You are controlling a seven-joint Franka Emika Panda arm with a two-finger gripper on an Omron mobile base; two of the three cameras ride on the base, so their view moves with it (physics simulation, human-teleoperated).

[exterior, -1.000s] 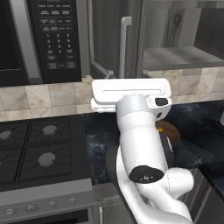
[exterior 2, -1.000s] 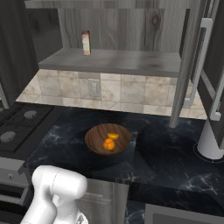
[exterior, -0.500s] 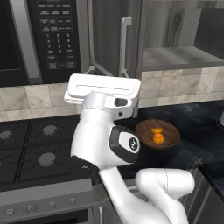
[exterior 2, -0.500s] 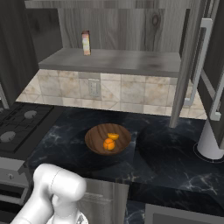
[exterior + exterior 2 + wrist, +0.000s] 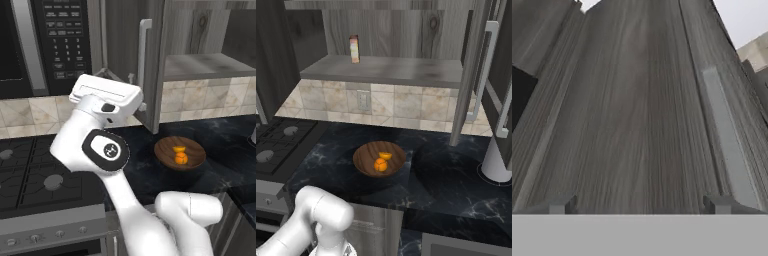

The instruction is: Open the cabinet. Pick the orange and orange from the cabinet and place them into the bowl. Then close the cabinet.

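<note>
The cabinet [image 5: 381,70] stands with both doors swung out. Its left door [image 5: 152,65] carries a long silver handle [image 5: 145,55]. My white hand hangs just left of that door in the left base view. In the hand view the gripper [image 5: 639,206] is open, facing the door's wood-grain face [image 5: 627,115] with nothing between its tips, and the handle [image 5: 727,145] runs along the right. The wooden bowl [image 5: 192,160] [image 5: 363,157] sits on the dark counter. Two oranges lie inside it, one [image 5: 178,149] [image 5: 385,156] behind the other [image 5: 181,159] [image 5: 380,165].
A black microwave [image 5: 45,45] hangs left of the cabinet, above the gas stove [image 5: 35,175]. A small carton [image 5: 354,49] stands on the cabinet shelf. The right door [image 5: 491,75] juts out over the counter, with a white cylinder [image 5: 496,162] below it.
My arm has swung left, away from in front of the bowl, and the hand now sits beside the left door. The bowl and both oranges have stayed put.
</note>
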